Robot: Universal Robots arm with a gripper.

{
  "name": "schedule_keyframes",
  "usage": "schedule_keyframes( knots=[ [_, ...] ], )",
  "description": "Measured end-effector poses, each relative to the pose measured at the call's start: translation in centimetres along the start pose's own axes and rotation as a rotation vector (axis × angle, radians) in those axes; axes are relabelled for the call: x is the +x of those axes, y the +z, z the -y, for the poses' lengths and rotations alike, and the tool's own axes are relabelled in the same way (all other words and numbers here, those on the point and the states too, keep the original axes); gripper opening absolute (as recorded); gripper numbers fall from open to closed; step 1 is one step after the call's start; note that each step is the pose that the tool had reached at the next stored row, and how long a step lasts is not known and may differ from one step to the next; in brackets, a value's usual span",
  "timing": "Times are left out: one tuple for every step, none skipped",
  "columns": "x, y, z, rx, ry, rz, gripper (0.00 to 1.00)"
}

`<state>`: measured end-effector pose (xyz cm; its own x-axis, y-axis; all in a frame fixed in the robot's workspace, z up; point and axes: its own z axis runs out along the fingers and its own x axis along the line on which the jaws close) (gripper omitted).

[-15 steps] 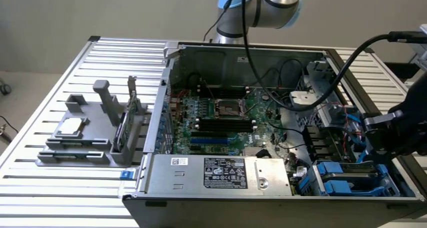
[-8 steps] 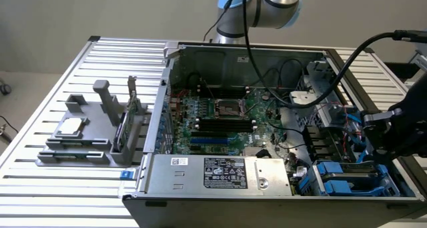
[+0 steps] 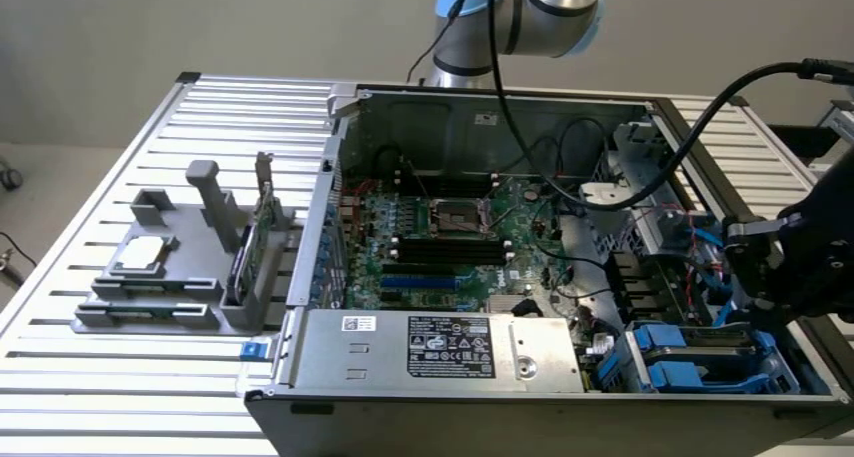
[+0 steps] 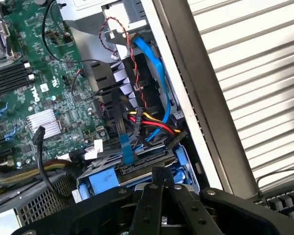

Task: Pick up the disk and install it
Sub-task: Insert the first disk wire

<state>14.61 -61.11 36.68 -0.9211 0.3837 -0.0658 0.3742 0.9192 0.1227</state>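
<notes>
The gripper's [image 4: 162,172] two black fingers [image 4: 157,183] are drawn together at their tips, with no gap showing between them and nothing seen pinched there. The tips hang just over the near edge of the disk [image 4: 147,162]; whether they touch it cannot be told.

The disk lies flat in its blue carrier rails [image 4: 102,185] inside the drive bay, in the corner of the case [image 4: 186,88] beside the side wall. A blue cable [image 4: 154,58] runs down to the disk's edge, and a bundle of red, yellow and black wires [image 4: 152,120] crosses just beyond it. A twisted red-and-black wire [image 4: 117,29] loops above these. Further in lies the board [image 4: 34,73] with a small finned heatsink [image 4: 44,121].

In the exterior view the gripper [image 3: 767,302] sits over the case's corner at the exterior view's right, with the disk [image 3: 694,355] in its blue rails right under it. A thick black cable [image 3: 667,147] arcs from the gripper across the case. The board [image 3: 441,237] fills the case floor, and the power supply [image 3: 454,347] with its black label lies along the front wall.

The case stands open on a slatted table [image 3: 120,407]. At the exterior view's left, well apart from the gripper, a grey fixture [image 3: 174,287] holds a square chip [image 3: 143,254] lying flat and a green card [image 3: 260,227] standing on edge. The arm [image 3: 521,17] rises behind the case.
</notes>
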Motion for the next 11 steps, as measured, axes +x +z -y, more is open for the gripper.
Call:
schedule_keyframes(
  knots=[
    [0.00, 0.01, 0.00, 0.0010, 0.016, 0.0020, 0.11],
    [0.00, 0.02, 0.01, 0.0019, 0.033, 0.0040, 0.11],
    [0.00, 0.04, 0.01, 0.0030, 0.051, 0.0061, 0.11],
    [0.00, 0.05, 0.01, 0.0038, 0.067, 0.0080, 0.11],
    [0.00, 0.06, 0.01, 0.0048, 0.083, 0.0100, 0.11],
    [0.00, 0.08, 0.01, 0.0058, 0.100, 0.0120, 0.11],
    [0.00, 0.10, 0.01, 0.0065, 0.116, 0.0139, 0.11],
    [0.01, 0.11, 0.02, 0.0074, 0.133, 0.0159, 0.11],
    [0.01, 0.12, 0.02, 0.0085, 0.150, 0.0180, 0.11],
    [0.01, 0.13, 0.02, 0.0094, 0.167, 0.0200, 0.11],
    [0.01, 0.15, 0.02, 0.0101, 0.183, 0.0218, 0.11]
  ],
)
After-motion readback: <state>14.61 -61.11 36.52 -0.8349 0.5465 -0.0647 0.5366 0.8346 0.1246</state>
